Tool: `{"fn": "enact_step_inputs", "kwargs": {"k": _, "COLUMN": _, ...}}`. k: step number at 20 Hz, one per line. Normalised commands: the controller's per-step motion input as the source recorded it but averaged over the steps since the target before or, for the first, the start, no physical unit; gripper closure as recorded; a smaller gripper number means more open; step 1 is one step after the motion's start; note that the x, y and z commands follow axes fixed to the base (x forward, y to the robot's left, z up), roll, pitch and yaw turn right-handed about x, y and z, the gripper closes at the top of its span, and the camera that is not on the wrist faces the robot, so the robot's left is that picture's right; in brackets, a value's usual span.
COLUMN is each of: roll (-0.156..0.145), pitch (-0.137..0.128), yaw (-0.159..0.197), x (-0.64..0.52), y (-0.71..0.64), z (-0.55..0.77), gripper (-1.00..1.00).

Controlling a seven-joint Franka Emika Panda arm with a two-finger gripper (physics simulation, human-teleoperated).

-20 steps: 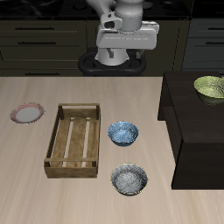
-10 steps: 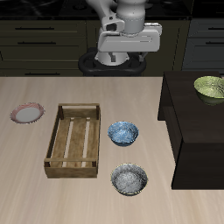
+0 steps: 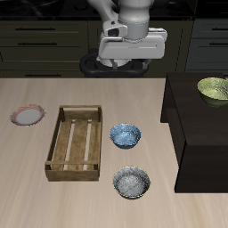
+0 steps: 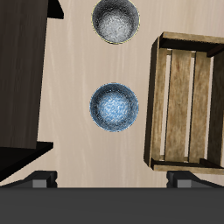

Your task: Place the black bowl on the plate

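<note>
Two bowls show from the wrist: black bowl (image 4: 115,19) near the table's front edge, blue bowl (image 4: 114,108) beside the crate (image 4: 185,101). Only the exterior catches the plate (image 3: 27,115), well apart past the crate. Gripper (image 3: 130,43) hangs high, can't tell if it's open or closed.

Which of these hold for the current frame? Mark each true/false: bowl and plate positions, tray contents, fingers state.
1. The black bowl sits on the table nearer the front edge than the blue-patterned bowl. True.
2. The black bowl is already on the plate. False: the plate is bare, on the far side of the wooden tray from the bowls.
3. The wooden tray holds a bowl. False: it is empty.
4. The pale green bowl rests on the dark raised block. True.
5. The gripper holds the black bowl. False: it is high above the table's back with nothing in it; whether the fingers are open cannot be told.
</note>
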Motion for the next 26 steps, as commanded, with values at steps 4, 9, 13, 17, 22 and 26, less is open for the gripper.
{"fn": "enact_step_inputs", "kwargs": {"k": 4, "roll": -0.035, "pitch": -0.011, "yaw": -0.004, "x": 0.29, "y": -0.07, "z": 0.07, "gripper": -1.0}}
{"fn": "enact_step_inputs", "kwargs": {"k": 9, "roll": -0.04, "pitch": -0.011, "yaw": -0.009, "x": 0.29, "y": -0.12, "z": 0.05, "gripper": -1.0}}
{"fn": "enact_step_inputs", "kwargs": {"k": 13, "roll": -0.037, "pitch": -0.008, "yaw": -0.009, "x": 0.34, "y": -0.18, "z": 0.02, "gripper": -1.0}}
{"fn": "enact_step_inputs", "kwargs": {"k": 17, "roll": -0.064, "pitch": -0.02, "yaw": -0.01, "x": 0.47, "y": -0.34, "z": 0.12, "gripper": -1.0}}
{"fn": "enact_step_inputs", "kwargs": {"k": 22, "roll": -0.032, "pitch": 0.014, "yaw": -0.035, "x": 0.35, "y": -0.31, "z": 0.09, "gripper": -1.0}}
{"fn": "enact_step_inputs", "kwargs": {"k": 26, "roll": -0.023, "pitch": -0.023, "yaw": 0.055, "x": 0.23, "y": -0.19, "z": 0.08, "gripper": -1.0}}
